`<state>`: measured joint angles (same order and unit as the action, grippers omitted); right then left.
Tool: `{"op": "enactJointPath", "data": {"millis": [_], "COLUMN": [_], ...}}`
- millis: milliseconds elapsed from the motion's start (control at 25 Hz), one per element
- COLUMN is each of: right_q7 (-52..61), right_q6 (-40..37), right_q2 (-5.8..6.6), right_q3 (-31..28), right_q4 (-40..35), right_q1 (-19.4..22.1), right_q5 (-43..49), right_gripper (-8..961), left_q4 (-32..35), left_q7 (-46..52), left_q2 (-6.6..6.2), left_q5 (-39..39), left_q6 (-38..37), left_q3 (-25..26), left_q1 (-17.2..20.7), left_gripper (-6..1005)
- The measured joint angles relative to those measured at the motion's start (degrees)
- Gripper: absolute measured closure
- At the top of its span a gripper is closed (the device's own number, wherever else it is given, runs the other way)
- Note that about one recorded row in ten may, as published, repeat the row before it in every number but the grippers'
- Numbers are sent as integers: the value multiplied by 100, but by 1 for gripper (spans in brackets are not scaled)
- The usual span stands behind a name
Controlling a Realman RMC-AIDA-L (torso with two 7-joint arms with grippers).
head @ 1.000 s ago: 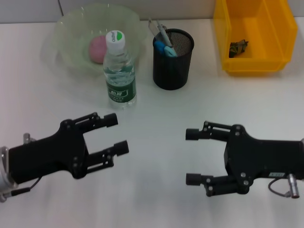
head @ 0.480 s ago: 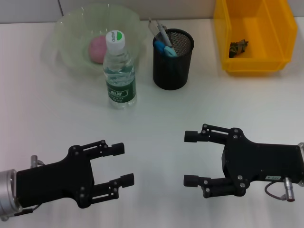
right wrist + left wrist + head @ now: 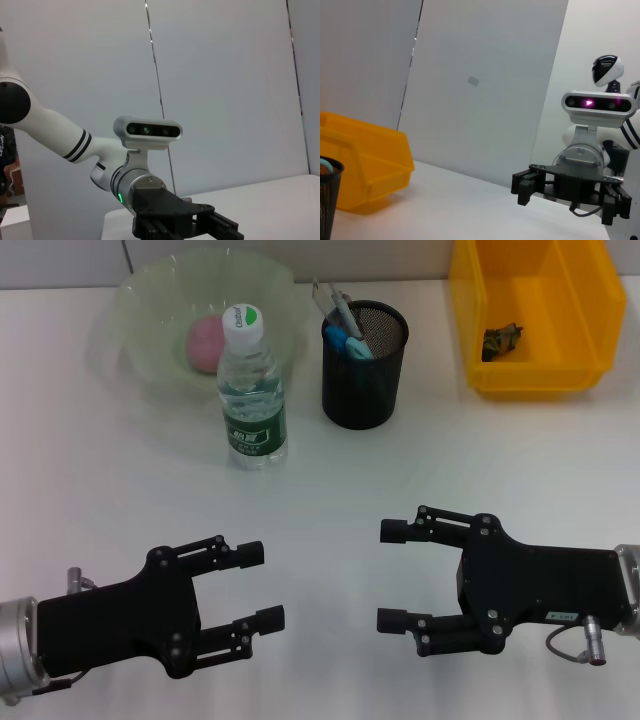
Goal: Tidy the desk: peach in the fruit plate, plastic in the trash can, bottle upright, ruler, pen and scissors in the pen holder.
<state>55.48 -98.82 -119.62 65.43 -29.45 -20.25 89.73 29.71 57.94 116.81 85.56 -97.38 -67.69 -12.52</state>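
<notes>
A pink peach (image 3: 205, 341) lies in the clear green fruit plate (image 3: 140, 300) at the back left. A clear water bottle (image 3: 251, 390) with a green label stands upright in front of the plate. A black mesh pen holder (image 3: 364, 365) holds scissors, a pen and a blue-tipped item (image 3: 340, 320). A dark scrap of plastic (image 3: 502, 339) lies in the yellow bin (image 3: 535, 310) at the back right. My left gripper (image 3: 262, 585) is open and empty near the front left. My right gripper (image 3: 392, 575) is open and empty near the front right. The right gripper also shows in the left wrist view (image 3: 565, 197).
The white desk top (image 3: 330, 480) spreads between the grippers and the objects at the back. A grey wall runs behind the desk. The yellow bin (image 3: 360, 165) and the pen holder's rim (image 3: 327, 170) show in the left wrist view.
My left gripper has drawn back toward the front edge, away from the bottle. My right gripper has shifted slightly left and forward. The objects have not moved.
</notes>
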Motion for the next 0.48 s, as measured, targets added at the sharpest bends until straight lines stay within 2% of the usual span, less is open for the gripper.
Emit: {"op": "enactJointPath", "data": {"millis": [480], "right_q7": [-10], "right_q6": [-6], "right_q2": [0], "right_q3": [-30], "right_q4": [33], "right_q1": [-33], "right_q5": [0], "right_gripper": [112], "left_q4": [0], "left_q7": [-2], "left_q2": [0], "left_q5": [5], "left_q6": [-5], "left_q3": [56], "left_q1": [28], "left_gripper": [301]}}
